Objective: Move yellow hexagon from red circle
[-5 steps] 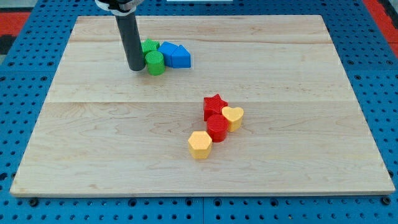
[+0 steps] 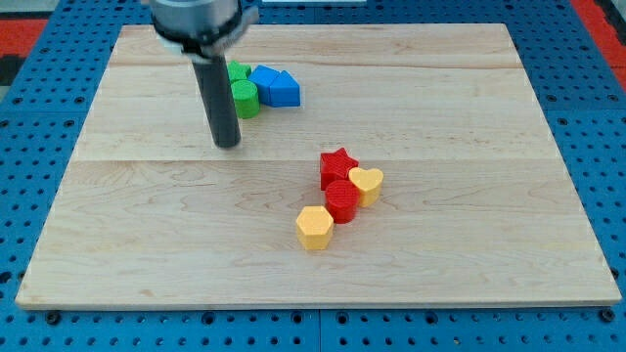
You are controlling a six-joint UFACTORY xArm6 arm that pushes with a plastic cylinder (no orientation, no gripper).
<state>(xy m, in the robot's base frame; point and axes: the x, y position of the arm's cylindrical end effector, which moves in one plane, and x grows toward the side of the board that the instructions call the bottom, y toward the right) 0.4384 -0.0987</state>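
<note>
My tip [image 2: 227, 145], the lower end of a straight dark rod, rests on the pale wooden desk [image 2: 147, 225] toward the view's upper left; the rod carries no fingers, so there is nothing to open or close, and it touches no block. The yellow hexagon block [image 2: 314, 228] lies well apart from my tip, down and to the view's right, near the middle of the desk. Its upper right side sits against, or just beside, the red circle block [image 2: 342, 201]; whether they truly touch I cannot tell. The red circle in turn is pressed between a red star block [image 2: 337, 164] above it and a yellow heart block [image 2: 367, 183] at its right. To the hexagon's left and below it the wood is bare as far as the desk's left and bottom edges. Just to the right of the rod, near the view's top, stands a second cluster: a green cylinder block [image 2: 245, 99], another green block [image 2: 236, 71] of unclear shape half hidden behind the rod, and two blue blocks [image 2: 275, 86] close together, their shapes hard to make out. The desk shows lengthwise plank seams and lies on a blue pegboard [image 2: 39, 127] dotted with holes, with a red patch at each upper corner of the view.
</note>
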